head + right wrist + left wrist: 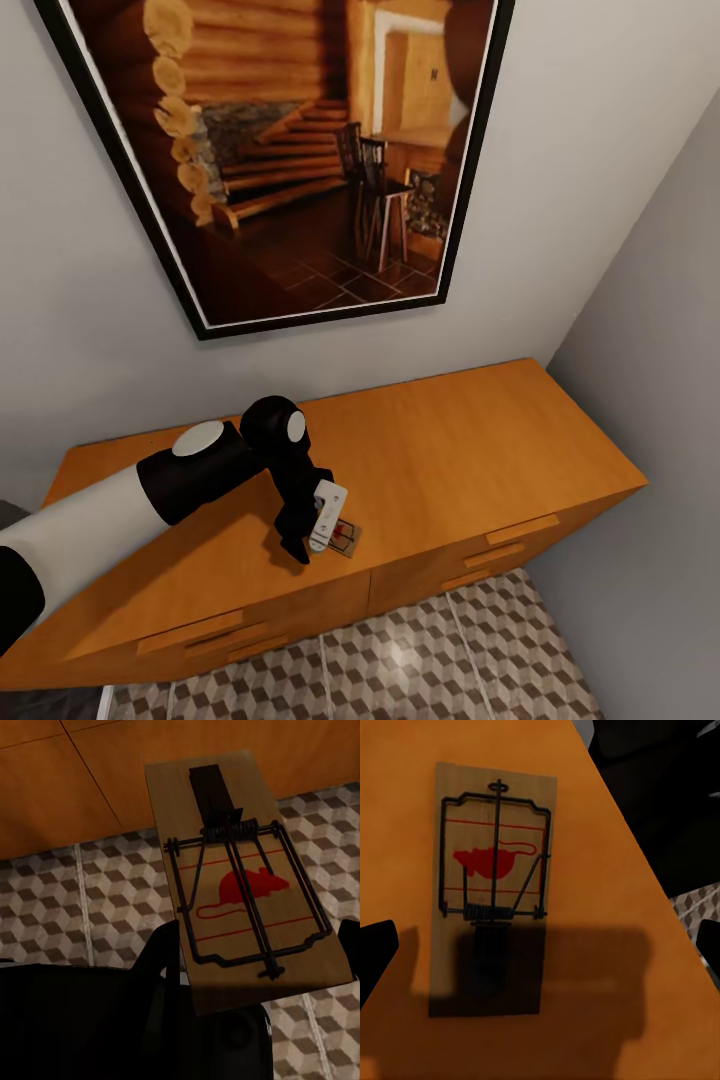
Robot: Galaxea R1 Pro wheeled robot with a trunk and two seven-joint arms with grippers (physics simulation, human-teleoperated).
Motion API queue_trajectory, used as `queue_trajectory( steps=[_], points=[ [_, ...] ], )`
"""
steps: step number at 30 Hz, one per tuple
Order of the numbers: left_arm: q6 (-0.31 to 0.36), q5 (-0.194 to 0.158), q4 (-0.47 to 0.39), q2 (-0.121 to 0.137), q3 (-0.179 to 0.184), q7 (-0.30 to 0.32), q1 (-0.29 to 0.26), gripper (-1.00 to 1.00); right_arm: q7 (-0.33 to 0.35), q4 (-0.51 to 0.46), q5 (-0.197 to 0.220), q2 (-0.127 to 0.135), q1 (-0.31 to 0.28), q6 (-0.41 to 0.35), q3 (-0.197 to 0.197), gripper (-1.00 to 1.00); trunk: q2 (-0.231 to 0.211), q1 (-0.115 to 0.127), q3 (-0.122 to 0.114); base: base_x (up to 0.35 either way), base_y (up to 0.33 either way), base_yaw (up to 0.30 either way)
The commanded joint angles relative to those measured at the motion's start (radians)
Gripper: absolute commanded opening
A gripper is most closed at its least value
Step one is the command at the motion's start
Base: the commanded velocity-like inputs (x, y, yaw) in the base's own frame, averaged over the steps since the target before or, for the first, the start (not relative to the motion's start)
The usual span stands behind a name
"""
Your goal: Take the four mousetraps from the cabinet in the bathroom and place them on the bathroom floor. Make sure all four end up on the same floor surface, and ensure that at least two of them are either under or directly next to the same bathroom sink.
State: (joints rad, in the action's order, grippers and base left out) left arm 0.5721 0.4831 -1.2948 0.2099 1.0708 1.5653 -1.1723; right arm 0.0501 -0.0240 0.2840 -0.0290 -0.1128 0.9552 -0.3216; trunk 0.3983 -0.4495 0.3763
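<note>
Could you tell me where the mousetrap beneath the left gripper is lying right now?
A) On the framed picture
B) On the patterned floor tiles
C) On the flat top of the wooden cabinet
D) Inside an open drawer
C: the mousetrap lies flat on the cabinet top, between the spread fingers of the left gripper.

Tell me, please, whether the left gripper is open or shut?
Open: the left gripper has its fingertips spread wide, hovering above the mousetrap lying flat on the cabinet.
</note>
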Motion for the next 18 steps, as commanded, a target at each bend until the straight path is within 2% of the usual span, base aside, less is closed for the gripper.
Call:
queue_trajectory(
  steps=[1, 18],
  points=[
    [0.011, 0.006, 0.001, 0.001, 0.001, 0.005, -0.001, 1.0, 0.006, 0.001, 0.012, 0.0, -0.001, 0.004, -0.005, -1.0, 0.002, -0.001, 0.002, 0.0, 0.0, 0.0],
    [0.01, 0.006, 0.036, 0.002, 0.002, 0.005, -0.001, 1.0, 0.006, 0.001, 0.012, 0.0, -0.001, 0.004, -0.005, -1.0, 0.002, -0.001, 0.002, 0.0, 0.0, 0.0]
  ],
)
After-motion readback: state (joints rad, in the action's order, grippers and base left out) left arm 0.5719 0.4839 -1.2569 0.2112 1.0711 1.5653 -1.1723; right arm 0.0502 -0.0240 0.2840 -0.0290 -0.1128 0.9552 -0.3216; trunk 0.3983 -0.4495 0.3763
